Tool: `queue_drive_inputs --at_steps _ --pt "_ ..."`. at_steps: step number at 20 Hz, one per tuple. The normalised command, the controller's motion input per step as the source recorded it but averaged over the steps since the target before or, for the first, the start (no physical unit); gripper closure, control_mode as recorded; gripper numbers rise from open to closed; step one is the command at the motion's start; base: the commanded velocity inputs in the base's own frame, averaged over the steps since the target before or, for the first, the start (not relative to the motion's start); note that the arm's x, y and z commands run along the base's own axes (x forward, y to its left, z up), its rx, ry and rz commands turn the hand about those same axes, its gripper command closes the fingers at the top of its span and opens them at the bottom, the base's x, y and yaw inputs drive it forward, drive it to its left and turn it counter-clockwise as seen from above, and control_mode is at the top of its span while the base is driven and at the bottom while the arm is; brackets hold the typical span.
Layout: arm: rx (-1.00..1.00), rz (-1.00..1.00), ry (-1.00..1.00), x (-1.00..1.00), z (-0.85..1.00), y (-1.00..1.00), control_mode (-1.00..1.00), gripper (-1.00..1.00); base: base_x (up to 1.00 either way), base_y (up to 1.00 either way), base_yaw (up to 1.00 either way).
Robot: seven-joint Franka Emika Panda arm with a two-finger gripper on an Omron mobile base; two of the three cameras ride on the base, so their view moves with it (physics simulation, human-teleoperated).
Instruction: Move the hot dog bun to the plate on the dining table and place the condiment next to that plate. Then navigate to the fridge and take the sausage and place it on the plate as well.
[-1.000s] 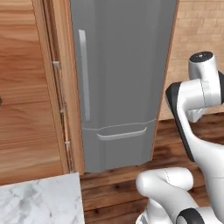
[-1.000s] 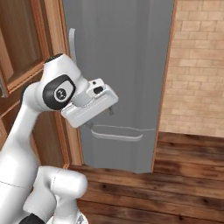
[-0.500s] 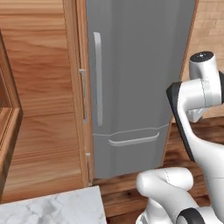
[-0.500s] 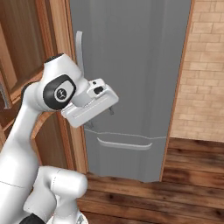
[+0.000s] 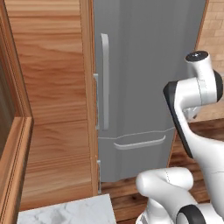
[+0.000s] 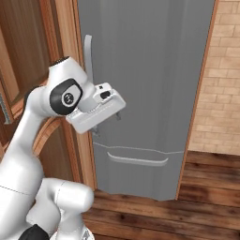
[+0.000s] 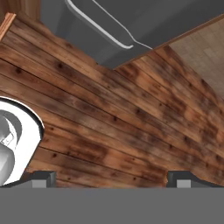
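Note:
The tall grey fridge (image 5: 144, 87) (image 6: 150, 84) stands right ahead with its doors shut. It has a vertical door handle (image 5: 105, 83) (image 6: 87, 51) and a drawer pull (image 5: 140, 143) (image 6: 137, 160) lower down. My gripper (image 6: 108, 123) hangs in the air in front of the fridge, tilted down toward the floor. In the hand view the gripper (image 7: 112, 180) is open with nothing between its fingertips (image 7: 41, 179), and the fridge's bottom drawer (image 7: 78, 17) is at the top. The hot dog bun, plate, condiment and sausage are out of view.
Wood cabinet panels (image 5: 52, 87) flank the fridge on the left and a brick wall (image 6: 220, 93) on the right. Dark plank floor (image 6: 187, 201) (image 7: 122, 122) lies in front. A marble top's corner (image 5: 65, 212) sits at the lower left.
The whole picture has shifted: the base has moved, so the fridge now sits larger and further right in the left base view. The arm keeps its pose and the gripper stays open.

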Motion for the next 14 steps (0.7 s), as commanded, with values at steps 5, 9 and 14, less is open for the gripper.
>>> queue_drive_inputs --at_steps 5,9,14 --pt "0.04 0.00 -0.01 0.66 0.01 0.31 -1.00 -1.00 0.00 0.00 0.00" --pt "0.06 0.01 -0.18 0.19 0.19 0.57 -1.00 -1.00 0.00 0.00 0.00" --pt "0.34 0.10 -0.52 0.00 0.10 0.53 -1.00 -1.00 0.00 0.00 0.00"
